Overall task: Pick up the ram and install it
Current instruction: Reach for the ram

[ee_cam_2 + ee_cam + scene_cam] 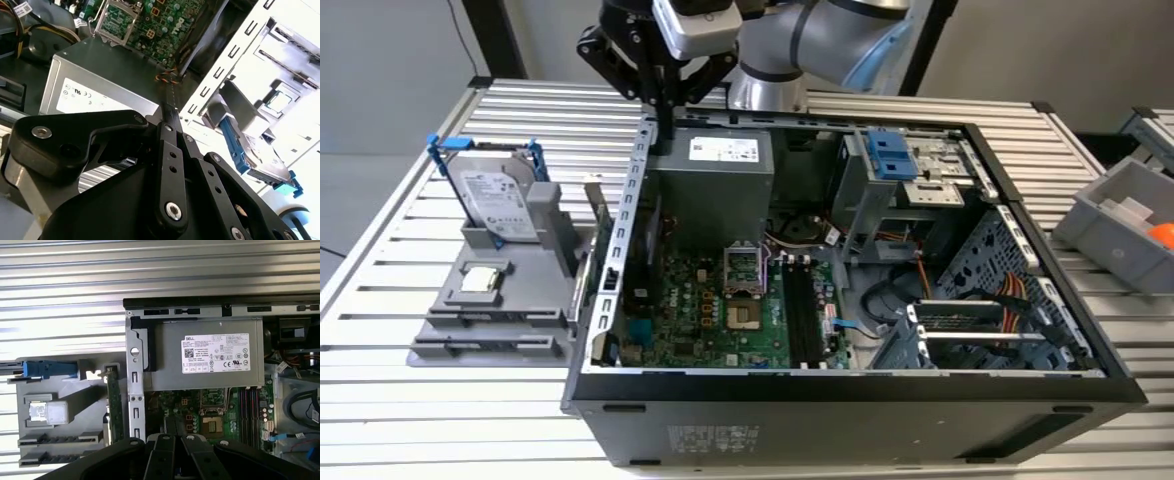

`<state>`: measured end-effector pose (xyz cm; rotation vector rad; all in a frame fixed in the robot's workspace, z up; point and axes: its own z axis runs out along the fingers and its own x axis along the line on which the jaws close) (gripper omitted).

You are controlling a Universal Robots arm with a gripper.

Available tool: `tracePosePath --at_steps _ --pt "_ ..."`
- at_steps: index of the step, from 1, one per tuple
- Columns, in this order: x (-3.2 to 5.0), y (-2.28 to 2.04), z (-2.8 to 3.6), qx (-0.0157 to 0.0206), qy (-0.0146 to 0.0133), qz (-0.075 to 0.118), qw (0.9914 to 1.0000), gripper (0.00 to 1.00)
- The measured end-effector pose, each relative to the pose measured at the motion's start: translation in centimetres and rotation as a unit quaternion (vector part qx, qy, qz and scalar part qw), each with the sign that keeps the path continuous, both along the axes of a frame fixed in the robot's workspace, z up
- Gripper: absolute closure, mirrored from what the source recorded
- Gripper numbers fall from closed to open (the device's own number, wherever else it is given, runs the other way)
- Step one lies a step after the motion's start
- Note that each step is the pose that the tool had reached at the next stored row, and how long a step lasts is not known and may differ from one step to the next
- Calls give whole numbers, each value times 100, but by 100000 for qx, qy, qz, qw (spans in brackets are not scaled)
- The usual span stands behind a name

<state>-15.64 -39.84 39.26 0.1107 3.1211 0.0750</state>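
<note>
The expansion card is a thin green board standing on edge in the grey holder (480, 320), just outside the computer case's wall on the exterior view's left. In the first wrist view the card (114, 400) shows edge-on beside the case wall. My gripper (664, 135) hangs above the case's far corner, over the edge of the grey power supply (714, 185), higher than the ram and apart from it. Its fingers are shut together with nothing between them in both wrist views (167, 112) (170, 426). The black memory slots (801, 310) lie on the green motherboard.
The open case (854, 385) stands on a slatted metal table. The holder also carries a silver hard drive (500, 195) in a blue frame and a small square processor chip (483, 278). A grey bin (1121, 225) sits at the exterior view's right.
</note>
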Motion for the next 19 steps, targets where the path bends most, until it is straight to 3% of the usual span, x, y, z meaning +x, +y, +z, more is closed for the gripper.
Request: tracePosePath --at_steps 19 --pt "-122 0 0 1 1 0 100000 100"
